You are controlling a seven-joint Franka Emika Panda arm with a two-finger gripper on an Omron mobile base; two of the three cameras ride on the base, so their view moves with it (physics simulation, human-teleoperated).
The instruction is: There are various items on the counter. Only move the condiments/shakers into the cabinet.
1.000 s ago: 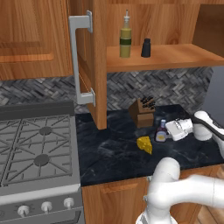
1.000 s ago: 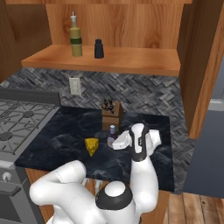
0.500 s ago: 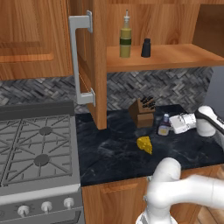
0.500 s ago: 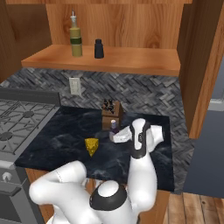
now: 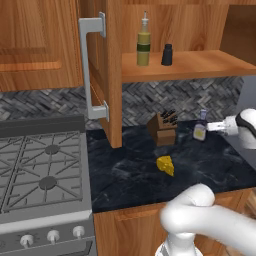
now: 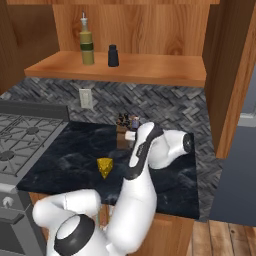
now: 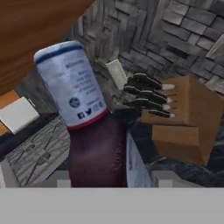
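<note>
I have the jaws [image 5: 211,126] closed around the dark-purple bottle [image 5: 200,129], which fills the hand view [image 7: 83,118] with its pale label toward the camera. The bottle is held up at about two o'clock above the counter [image 5: 130,170], just beside the knife block [image 5: 163,128], whose black handles lie close off the bottle's side. Its base is clear of the stone.

To do this step well, I judge I should keep lifting straight up first, clear of the knife block, and keep the bottle upright so it does not slip in the grip. Then I would swing toward twelve o'clock and up to the cabinet shelf [image 5: 200,65], setting it down in the free stretch past the black shaker [image 5: 167,54], well away from the tall yellow-olive bottle [image 5: 143,44]. The shelf edge is the thing to clear; I would come in above it, not at it.

The cheese wedge [image 5: 166,165] stays at the counter's centre. The counter is dark marbled stone with a herringbone backsplash behind; the gas stove [image 5: 40,170] lies at nine o'clock, and the cabinet door [image 5: 107,70] with its long grey handle stands open.
</note>
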